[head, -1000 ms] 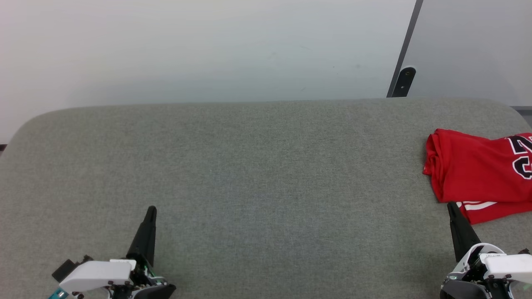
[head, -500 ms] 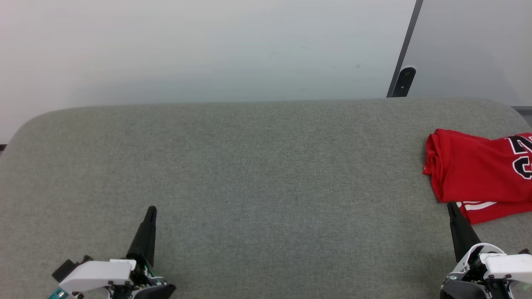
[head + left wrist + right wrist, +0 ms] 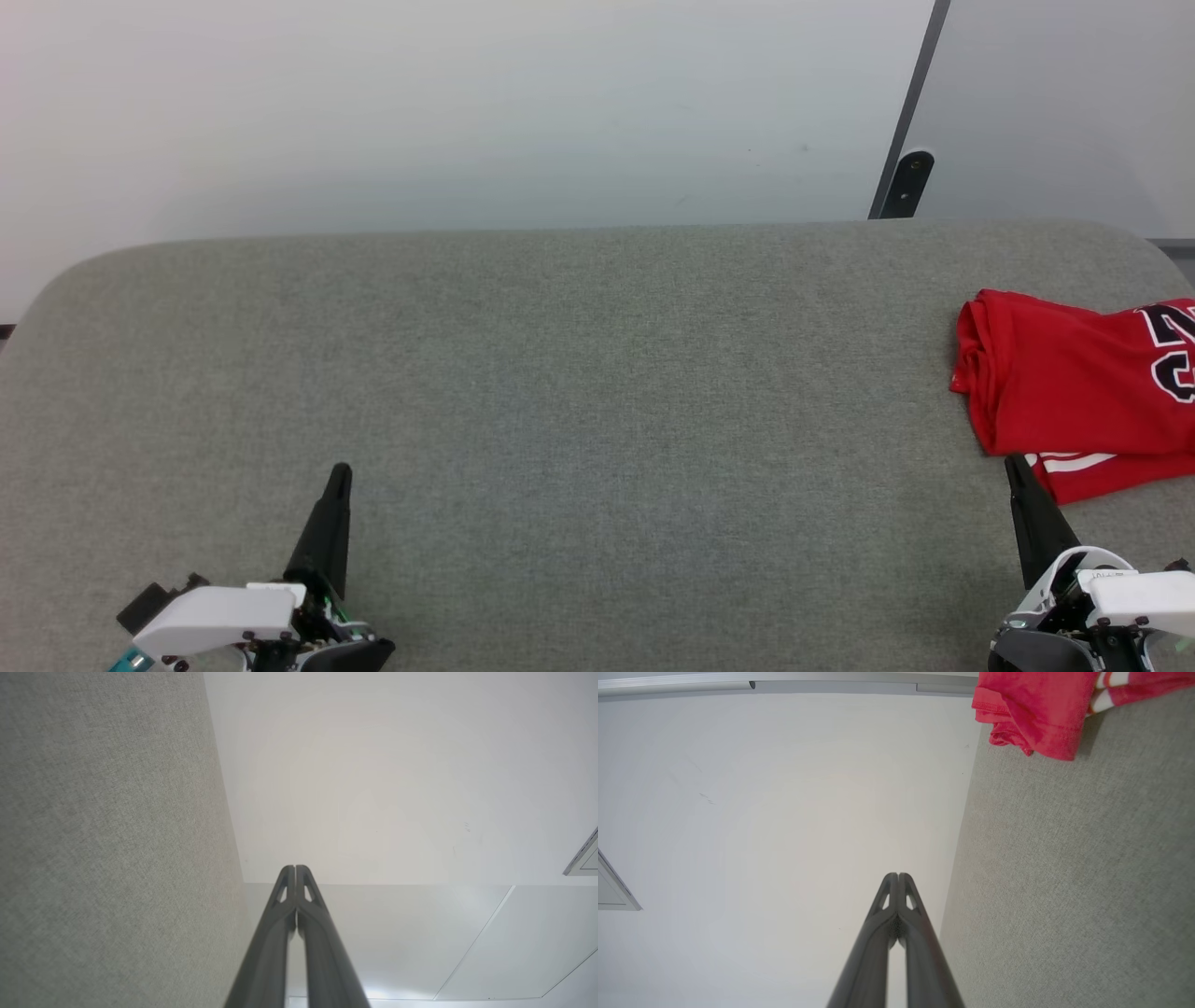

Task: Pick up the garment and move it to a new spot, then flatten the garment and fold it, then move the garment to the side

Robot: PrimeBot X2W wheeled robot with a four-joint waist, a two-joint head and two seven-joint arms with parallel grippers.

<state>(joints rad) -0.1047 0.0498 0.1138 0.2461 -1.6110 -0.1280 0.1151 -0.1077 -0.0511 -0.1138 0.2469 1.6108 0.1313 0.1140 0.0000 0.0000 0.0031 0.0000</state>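
The red garment (image 3: 1074, 392) lies folded at the right edge of the grey table (image 3: 597, 420), black white-outlined digits facing up and a red-and-white striped trim at its near edge; the head view cuts off its right part. In the right wrist view the garment (image 3: 1036, 714) shows at the top right. My right gripper (image 3: 1010, 461) is shut and holds nothing, its tip just short of the garment's near edge; the same gripper (image 3: 898, 875) shows its fingers pressed together. My left gripper (image 3: 341, 469) is shut and holds nothing at the table's near left, also closed at its tip (image 3: 295, 867).
A pale wall (image 3: 448, 112) rises behind the table. A dark post with a bracket (image 3: 907, 182) stands behind the table's far right. The fabric-covered table has rounded far corners.
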